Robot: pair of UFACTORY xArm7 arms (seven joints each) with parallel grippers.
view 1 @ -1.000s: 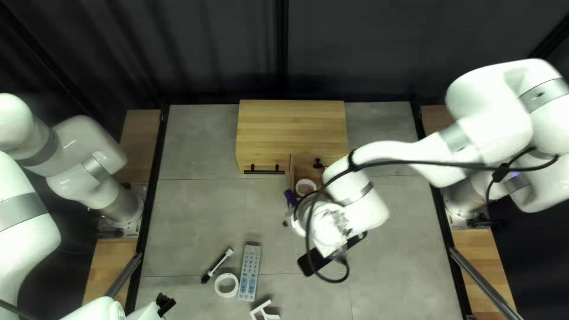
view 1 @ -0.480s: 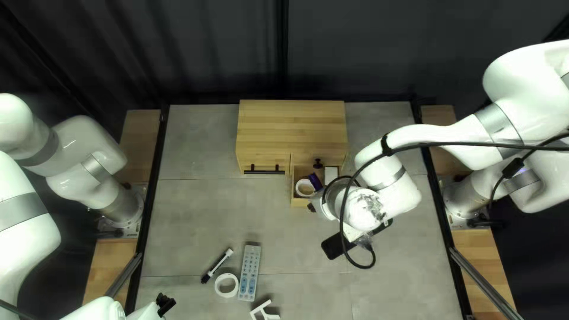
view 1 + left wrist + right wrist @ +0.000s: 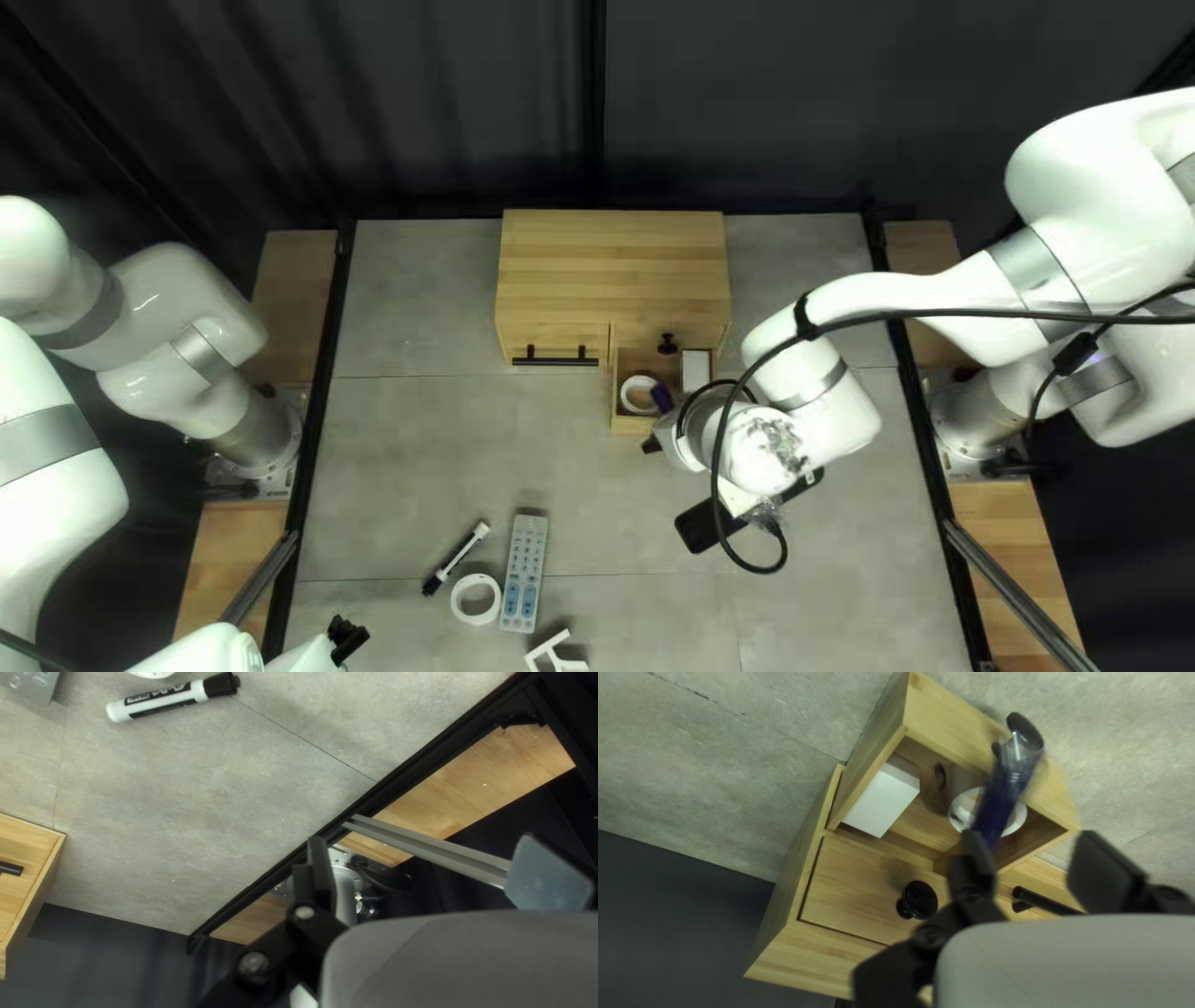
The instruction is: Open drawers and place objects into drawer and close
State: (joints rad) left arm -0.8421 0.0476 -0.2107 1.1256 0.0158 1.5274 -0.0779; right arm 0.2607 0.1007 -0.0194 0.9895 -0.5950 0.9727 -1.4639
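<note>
In the top left view my right gripper point(image 3: 652, 443) is beside the pulled-out drawer point(image 3: 632, 426) of the wooden cabinet point(image 3: 610, 261); my left gripper point(image 3: 346, 636) hovers low at the left. The right wrist view has my right gripper point(image 3: 1030, 837) open, its fingers apart. A blurred blue tube point(image 3: 1001, 799) with a clear end slants over the drawer point(image 3: 946, 718), near one fingertip but not gripped. That drawer holds a white tape roll point(image 3: 1016, 818) and white box point(image 3: 881, 799). In the left wrist view my left gripper point(image 3: 423, 840) is open, holding nothing.
A marker point(image 3: 456, 558), second tape roll point(image 3: 474, 600), remote point(image 3: 524, 573) and white bracket point(image 3: 557, 652) lie on the table. A black object point(image 3: 700, 525) lies partly under my right arm. The cabinet's other fronts, with bar handle point(image 3: 557, 361) and knob point(image 3: 918, 900), are shut.
My right arm has swung rightward, then slightly back left, uncovering the drawer. The blue tube has shifted from the drawer's left wall to its right side. My left arm has stayed still.
</note>
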